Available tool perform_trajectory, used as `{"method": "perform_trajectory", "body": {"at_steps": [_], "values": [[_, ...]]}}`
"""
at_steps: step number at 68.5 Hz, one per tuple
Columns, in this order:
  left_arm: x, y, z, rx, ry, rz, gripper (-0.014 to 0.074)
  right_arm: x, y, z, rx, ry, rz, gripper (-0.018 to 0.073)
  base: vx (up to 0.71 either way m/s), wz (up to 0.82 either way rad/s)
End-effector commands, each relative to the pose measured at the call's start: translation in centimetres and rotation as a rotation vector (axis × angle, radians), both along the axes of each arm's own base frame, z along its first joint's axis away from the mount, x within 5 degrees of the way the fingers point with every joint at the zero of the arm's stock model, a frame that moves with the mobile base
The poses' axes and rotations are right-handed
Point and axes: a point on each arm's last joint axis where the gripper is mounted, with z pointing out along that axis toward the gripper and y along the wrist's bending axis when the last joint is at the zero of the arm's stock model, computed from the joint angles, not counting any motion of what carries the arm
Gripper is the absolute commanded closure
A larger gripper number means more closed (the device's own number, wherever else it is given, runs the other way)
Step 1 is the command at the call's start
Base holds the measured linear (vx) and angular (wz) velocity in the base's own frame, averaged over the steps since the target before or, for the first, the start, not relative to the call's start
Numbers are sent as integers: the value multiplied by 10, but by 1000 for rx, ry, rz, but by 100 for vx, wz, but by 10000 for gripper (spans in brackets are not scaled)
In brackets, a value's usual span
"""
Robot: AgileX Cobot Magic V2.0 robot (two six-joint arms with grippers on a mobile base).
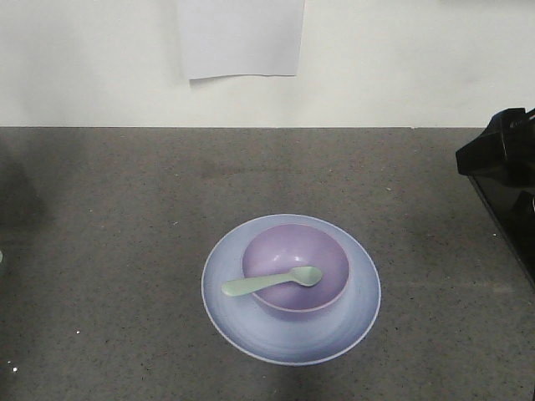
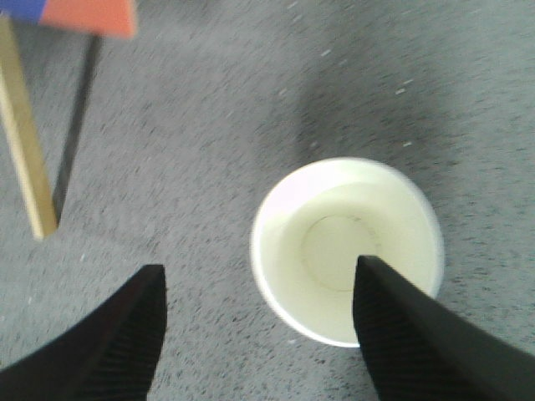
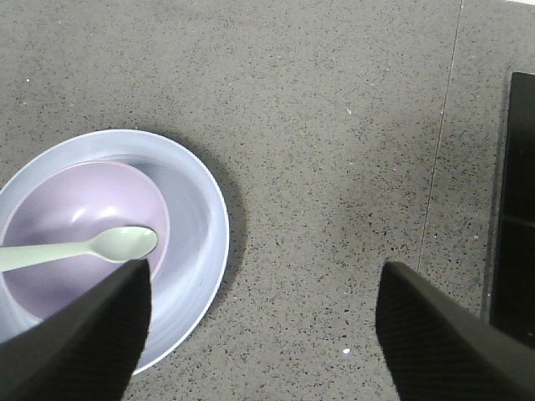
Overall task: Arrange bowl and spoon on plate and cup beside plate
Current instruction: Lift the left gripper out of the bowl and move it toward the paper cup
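Note:
The lavender bowl (image 1: 295, 255) sits on the pale bluish plate (image 1: 251, 330) in the middle of the table. Inside the bowl lies the mint-green spoon (image 1: 272, 282), scoop to the right. The right wrist view shows the plate (image 3: 201, 225), bowl (image 3: 75, 200) and spoon (image 3: 109, 245) at its left. My right gripper (image 3: 263, 267) hangs open over bare table beside the plate's right rim. In the blurred left wrist view the cup (image 2: 334, 217) stands upright, seen from above with its white inside. My left gripper (image 2: 259, 267) is open above it, its right finger (image 2: 401, 334) overlapping the cup's mouth.
The table is dark speckled grey. My right gripper (image 1: 501, 167) juts in at the right edge; a separate black casing (image 3: 514, 209) is seen in the right wrist view. A wooden leg (image 2: 25, 142) under an orange panel (image 2: 88, 15) stands left of the cup. White paper (image 1: 242, 38) hangs on the wall.

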Motion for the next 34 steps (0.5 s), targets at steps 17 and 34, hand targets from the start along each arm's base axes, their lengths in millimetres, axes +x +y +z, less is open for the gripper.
{"method": "perform_trajectory", "body": {"at_steps": [17, 34], "values": [[4, 10, -5, -78, -70, 31, 129, -2, -1, 15, 19, -99, -7, 17, 0, 0], [17, 13, -22, -91, -11, 35, 129, -2, -1, 15, 17, -98, -5, 17, 0, 0]]}}
